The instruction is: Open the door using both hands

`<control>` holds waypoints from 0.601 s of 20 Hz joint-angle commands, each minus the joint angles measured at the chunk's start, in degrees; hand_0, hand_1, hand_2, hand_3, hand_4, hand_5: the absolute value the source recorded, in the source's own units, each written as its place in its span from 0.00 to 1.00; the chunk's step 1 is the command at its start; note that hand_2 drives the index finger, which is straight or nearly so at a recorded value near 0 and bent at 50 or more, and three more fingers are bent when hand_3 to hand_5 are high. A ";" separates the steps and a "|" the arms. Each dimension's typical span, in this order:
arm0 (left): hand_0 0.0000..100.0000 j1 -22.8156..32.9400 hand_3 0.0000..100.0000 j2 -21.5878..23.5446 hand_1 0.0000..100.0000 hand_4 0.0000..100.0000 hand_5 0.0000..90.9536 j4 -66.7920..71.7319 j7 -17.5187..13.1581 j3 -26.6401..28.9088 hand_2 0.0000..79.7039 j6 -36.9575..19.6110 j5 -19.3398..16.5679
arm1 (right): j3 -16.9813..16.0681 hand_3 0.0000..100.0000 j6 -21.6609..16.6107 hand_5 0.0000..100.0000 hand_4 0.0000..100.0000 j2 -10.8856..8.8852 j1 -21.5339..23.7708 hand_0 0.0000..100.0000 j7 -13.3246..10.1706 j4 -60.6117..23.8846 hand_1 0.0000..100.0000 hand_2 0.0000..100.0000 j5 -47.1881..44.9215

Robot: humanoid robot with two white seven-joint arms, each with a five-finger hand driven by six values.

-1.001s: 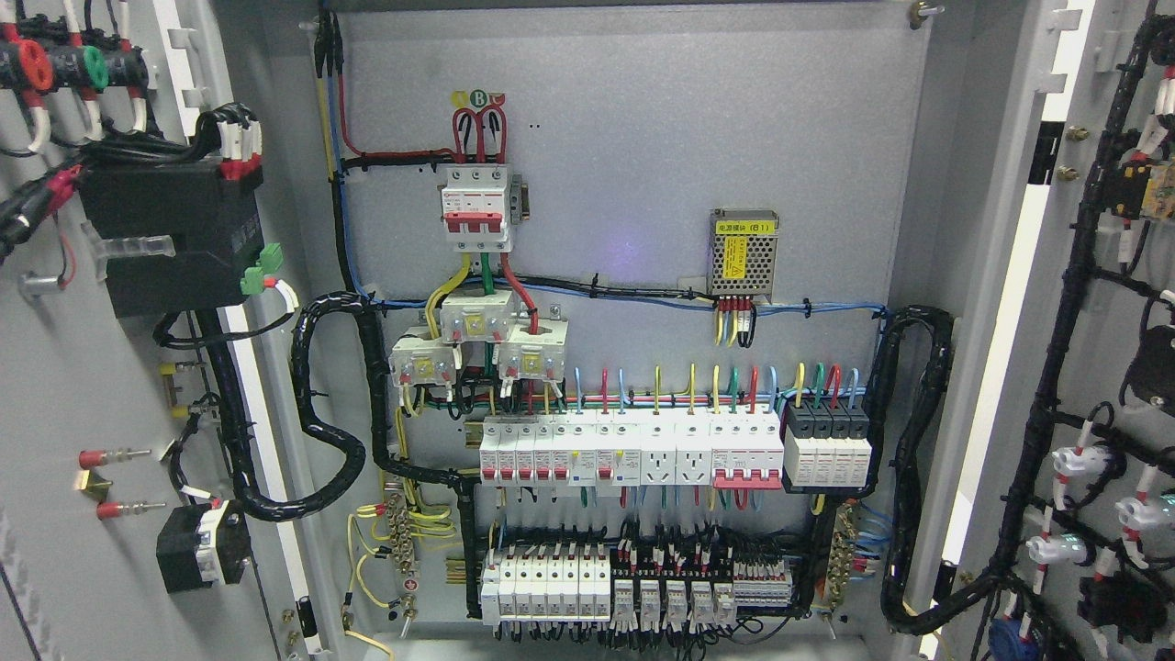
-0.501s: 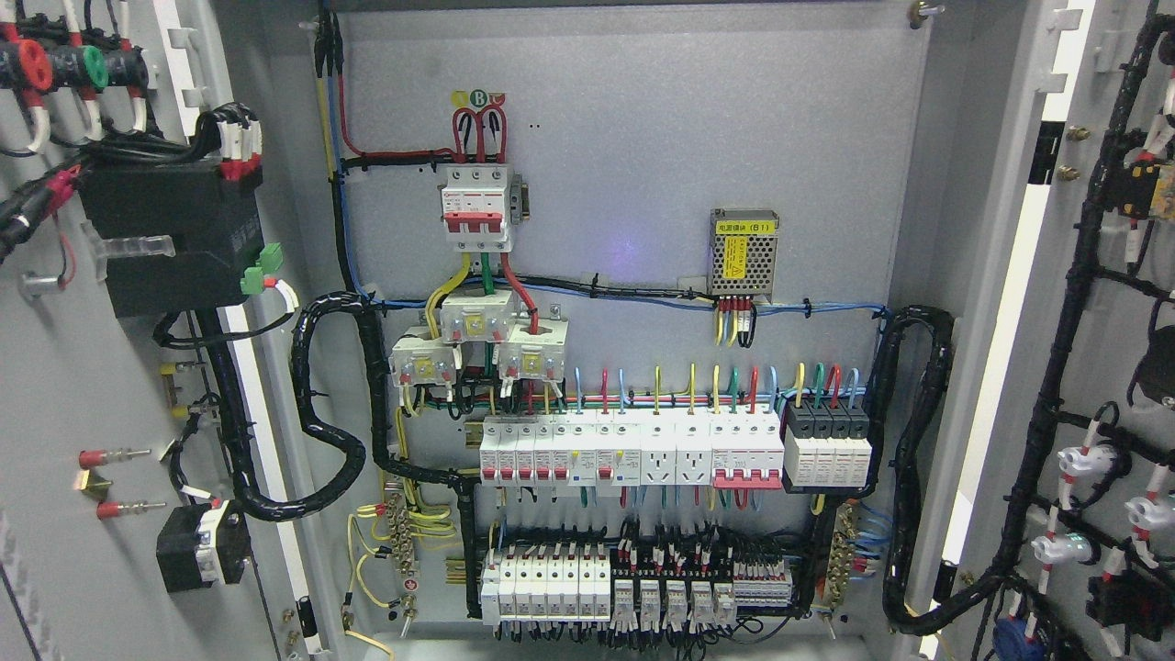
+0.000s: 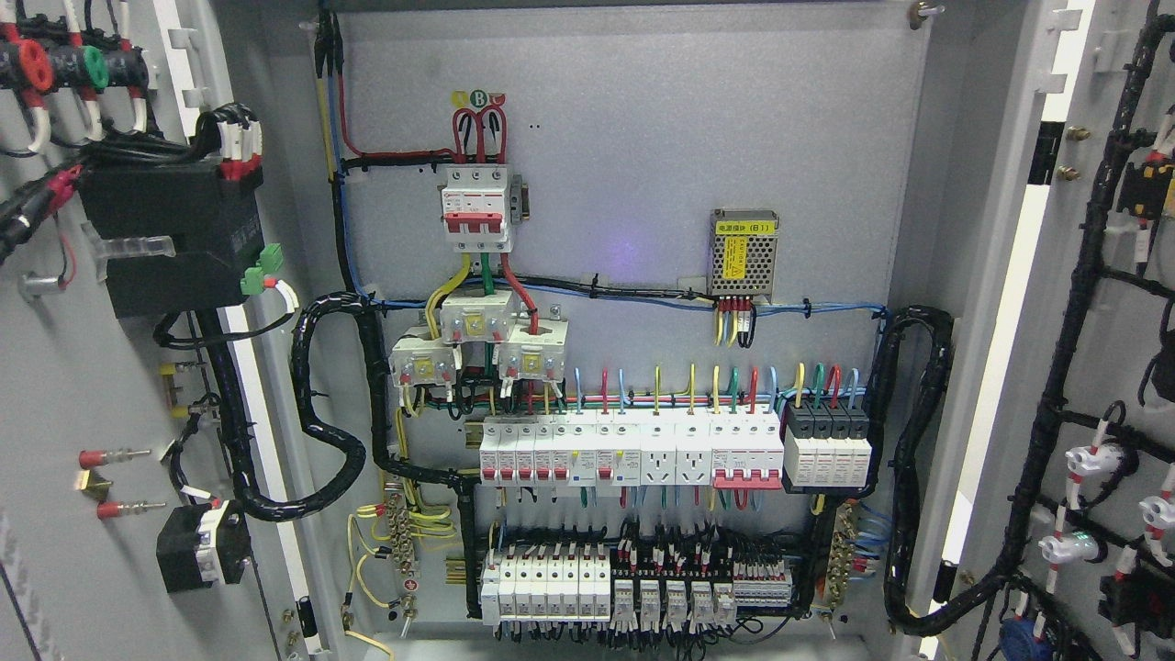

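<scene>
From the head view, we're looking straight into an electrical cabinet with both doors swung wide: the left door [image 3: 64, 386] fills the picture's left edge, its inner face toward us, and the right door [image 3: 1102, 367] stands open along the right edge. No robot hand or arm shows anywhere in frame, so whether the fingers are released or clenched can't be told. On the left door sits a black box [image 3: 174, 234] with green plugs, and a thick black cable loom [image 3: 321, 404] loops from it across the hinge gap into the cabinet. The grey back panel [image 3: 643, 138] carries a red-toggled main breaker [image 3: 475, 209] up top, with a perforated metal power module [image 3: 744, 252] bearing a yellow label to its right. Below runs a row of white breakers [image 3: 633, 450], ending in a black block [image 3: 826, 445], and under that a second row of terminals [image 3: 633, 583]. Another black loom [image 3: 909, 459] arcs across the right hinge side onto the right door, where white-capped fittings [image 3: 1088, 459] hang among black wiring.
</scene>
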 commanded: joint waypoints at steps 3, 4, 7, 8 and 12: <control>0.00 0.23 0.00 2.20 0.00 0.03 0.00 0.21 -0.03 5.85 0.00 -37.94 5.84 | -1.95 0.00 -7.95 0.00 0.00 -2.08 0.89 0.00 1.79 0.86 0.00 0.00 -0.27; 0.00 0.23 0.00 2.37 0.00 0.03 0.00 0.21 -0.03 6.38 0.00 -38.29 6.63 | -1.95 0.00 -8.39 0.00 0.00 -2.17 1.07 0.00 1.97 0.86 0.00 0.00 -0.27; 0.00 0.84 0.00 3.69 0.00 0.03 0.00 0.13 -0.03 8.58 0.00 -38.56 9.52 | -2.04 0.00 -8.48 0.00 0.00 -2.34 1.33 0.00 1.97 1.12 0.00 0.00 -0.27; 0.00 1.10 0.00 4.13 0.00 0.03 0.00 0.21 -0.03 9.54 0.00 -39.26 11.19 | -2.04 0.00 -8.48 0.00 0.00 -2.69 1.33 0.00 2.41 1.56 0.00 0.00 -0.27; 0.00 2.07 0.00 6.06 0.00 0.03 0.00 0.21 -0.03 12.18 0.00 -41.02 16.38 | -2.04 0.00 -8.57 0.00 0.00 -2.96 1.33 0.00 2.76 2.18 0.00 0.00 -0.27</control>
